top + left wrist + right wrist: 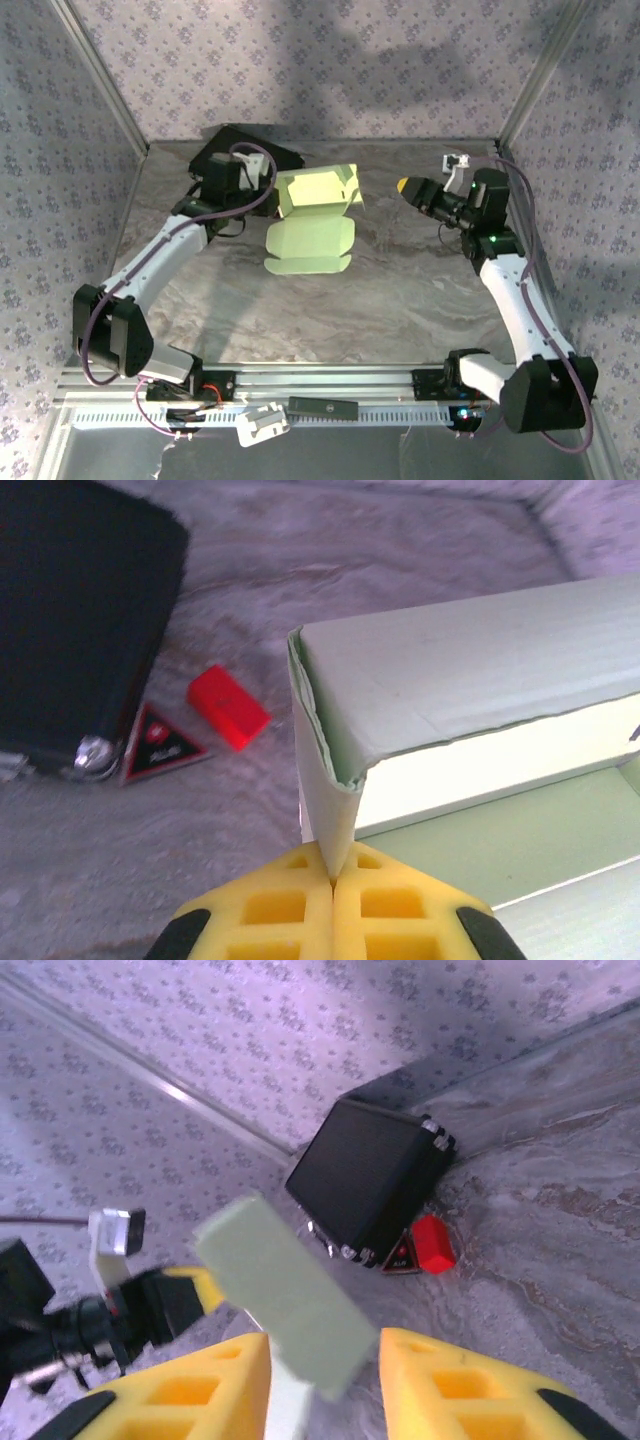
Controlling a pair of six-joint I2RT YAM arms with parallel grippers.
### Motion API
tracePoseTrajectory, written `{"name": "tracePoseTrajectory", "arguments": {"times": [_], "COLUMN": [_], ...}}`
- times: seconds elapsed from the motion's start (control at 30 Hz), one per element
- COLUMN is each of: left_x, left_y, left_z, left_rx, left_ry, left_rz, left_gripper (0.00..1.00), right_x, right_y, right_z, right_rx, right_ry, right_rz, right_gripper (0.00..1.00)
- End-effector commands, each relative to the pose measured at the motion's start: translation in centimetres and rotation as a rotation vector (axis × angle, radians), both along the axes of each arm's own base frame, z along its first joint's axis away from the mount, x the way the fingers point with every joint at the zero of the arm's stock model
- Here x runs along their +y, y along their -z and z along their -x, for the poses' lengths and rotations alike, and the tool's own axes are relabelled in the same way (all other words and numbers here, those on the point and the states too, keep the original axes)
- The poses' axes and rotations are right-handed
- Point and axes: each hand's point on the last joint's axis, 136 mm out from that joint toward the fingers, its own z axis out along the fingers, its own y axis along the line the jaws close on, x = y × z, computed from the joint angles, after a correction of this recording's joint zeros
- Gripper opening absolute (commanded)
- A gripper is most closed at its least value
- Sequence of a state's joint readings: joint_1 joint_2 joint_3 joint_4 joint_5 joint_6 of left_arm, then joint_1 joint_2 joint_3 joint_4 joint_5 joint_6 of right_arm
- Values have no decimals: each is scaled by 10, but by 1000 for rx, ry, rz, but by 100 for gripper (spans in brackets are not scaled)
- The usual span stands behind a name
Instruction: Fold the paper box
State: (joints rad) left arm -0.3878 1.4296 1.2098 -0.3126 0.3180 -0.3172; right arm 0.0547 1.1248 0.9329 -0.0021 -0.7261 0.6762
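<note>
table [400,300]: grey marbled sheet, matte, flat.
right gripper [323,1348]: chunky yellow fingers [455,1385] with square moulded pockets and black backs. They stand clearly apart and clamp nothing. The wrist view shows the box in the gap between them, blurred. The top view shows the tip just right of the box's raised end, with a small gap.
left gripper [331,880]: same yellow pocketed fingers [275,905], pressed together. They pinch the folded left corner of the box, and the card edge sits in the seam between them.
paper box [310,245]: thin pale-green card, smooth, with crisp creases, cut tabs and scalloped corners. It sits mid-table between the two grippers.
box near part: one panel lies flat on the table.
box far part: folded up off the surface into a shallow channel. At the pinched corner the double-layer edge is slightly crumpled.
box axis: the sheet runs near-to-far overall. The crease and raised section run left-right, from the left gripper towards the right one.
red block [228,707]: small glossy rectangular piece on the table, between the box and the case.
triangle label [155,748]: black with a red border, lying flat, touching the case corner.
black case [80,610]: dark, fine-textured, with rounded corners and metal corner hardware, at the far left against the wall.
walls [330,60]: pale lilac with a small repeating floral print.
</note>
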Motion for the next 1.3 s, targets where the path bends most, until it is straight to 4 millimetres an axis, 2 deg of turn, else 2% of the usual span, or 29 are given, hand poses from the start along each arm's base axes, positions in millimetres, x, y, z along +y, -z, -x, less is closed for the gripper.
{"name": "tracePoseTrajectory", "arguments": {"times": [0.0,0.1,0.2,0.57,0.8,1.27], "left_x": [-31,-35,-36,-37,-41,-50], "left_y": [-37,-37,-30,-24,-19,-15], "left_z": [16,17,14,11,13,21], "left_rx": [-50,-27,-3,15,24,20], "left_ry": [249,306,310,303,302,312], "left_rz": [126,136,118,119,99,43], "left_gripper": [0,0,0,0,0,0], "right_x": [25,40,49,59,70,84], "right_y": [6,7,2,6,-7,-1], "right_z": [16,22,27,21,26,23], "right_rx": [-63,-115,-163,-158,-195,-183], "right_ry": [-256,-360,-405,-471,-495,-475], "right_rz": [-9,16,37,40,44,194], "right_gripper": [31,29,32,35,35,37]}}
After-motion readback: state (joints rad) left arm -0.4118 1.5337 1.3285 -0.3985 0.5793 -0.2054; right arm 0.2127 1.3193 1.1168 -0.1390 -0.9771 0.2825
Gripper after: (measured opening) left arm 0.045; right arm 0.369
